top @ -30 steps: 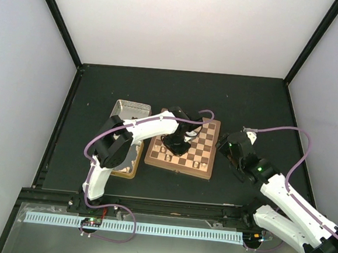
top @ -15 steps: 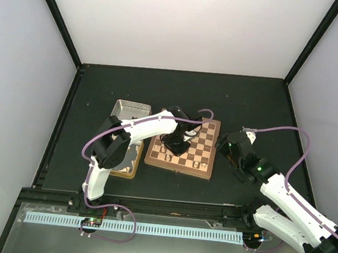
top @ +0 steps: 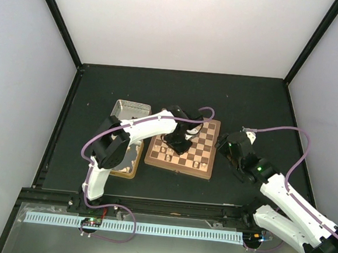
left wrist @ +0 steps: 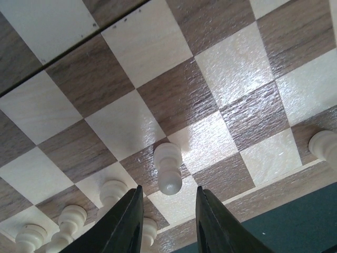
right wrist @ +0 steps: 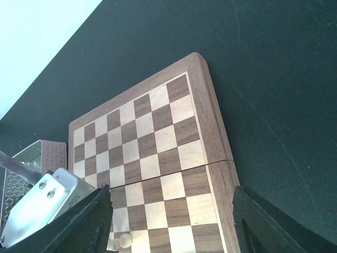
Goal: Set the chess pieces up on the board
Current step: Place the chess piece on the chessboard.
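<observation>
Cream chess pieces [left wrist: 167,167] upright (along one edge), checkered board [left wrist: 231,68]

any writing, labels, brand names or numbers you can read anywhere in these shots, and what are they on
None: no text can be read in any view.
board: plain wood border, no file letters or rank numbers.
chess pieces: plain turned wood, no marks.
tin: textured metal, no label visible, though it is too small in the top view to rule out fine print.

Far squares of board [right wrist: 158,138] bare, cream pieces [left wrist: 167,167] line near edge (left arm [top: 151,125] overhead)
</observation>
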`<state>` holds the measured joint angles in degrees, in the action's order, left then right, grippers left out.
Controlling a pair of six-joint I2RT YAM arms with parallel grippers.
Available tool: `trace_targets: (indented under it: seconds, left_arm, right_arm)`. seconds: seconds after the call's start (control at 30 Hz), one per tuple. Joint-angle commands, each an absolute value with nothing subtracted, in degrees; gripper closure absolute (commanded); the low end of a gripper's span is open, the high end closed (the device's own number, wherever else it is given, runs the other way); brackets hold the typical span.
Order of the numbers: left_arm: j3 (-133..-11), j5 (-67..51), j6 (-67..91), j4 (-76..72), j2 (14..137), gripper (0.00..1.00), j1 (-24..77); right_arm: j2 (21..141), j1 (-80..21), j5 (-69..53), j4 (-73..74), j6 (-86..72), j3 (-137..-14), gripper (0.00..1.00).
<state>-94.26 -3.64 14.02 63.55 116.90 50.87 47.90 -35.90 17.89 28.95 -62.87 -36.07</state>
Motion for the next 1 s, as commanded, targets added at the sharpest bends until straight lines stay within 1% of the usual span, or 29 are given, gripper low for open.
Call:
trace_targets:
  seconds: [0.0, 0.1, 0.27, 0.37, 0.47, 0.57, 0.8, 0.97]
  left_arm:
    - [-96.79, -4.30, 14.54, 61.56, 117.92, 0.70, 50.98]
    - [-96.94, -4.35, 14.71, 60.80, 118.49, 0.71, 50.98]
    - [-97.31, -4.44, 14.55, 61.08, 119.81, 0.77, 51.00]
    - [-96.95, -4.16, 14.59, 61.10, 120.10, 0.82, 50.98]
    - [-96.94, -3.85, 14.59, 61.66, 120.15, 0.91, 50.95]
    - [-97.11, -1.51, 14.85, 63.55, 119.70, 0.96, 50.98]
    - [-95.15, -0.74, 14.77, 65.18, 118.04, 0.96, 50.98]
    - [-93.65, -2.75, 14.68, 64.11, 117.25, 0.94, 50.98]
  right_arm:
    - [47.34, -35.68, 19.08, 28.73, -62.32, -35.95, 0.36]
    - [47.37, -35.66, 19.19, 28.60, -62.23, -35.95, 0.36]
    - [47.46, -35.64, 19.40, 28.60, -62.23, -35.95, 0.36]
    - [47.54, -35.65, 19.51, 28.49, -62.25, -35.86, 0.36]
    - [47.64, -35.64, 19.42, 28.36, -62.14, -35.95, 0.36]
    - [47.65, -35.60, 19.41, 28.42, -62.14, -35.97, 0.36]
    - [47.72, -35.67, 19.26, 28.26, -62.23, -35.77, 0.36]
    - [47.81, -35.62, 19.05, 28.16, -62.27, -35.68, 0.36]
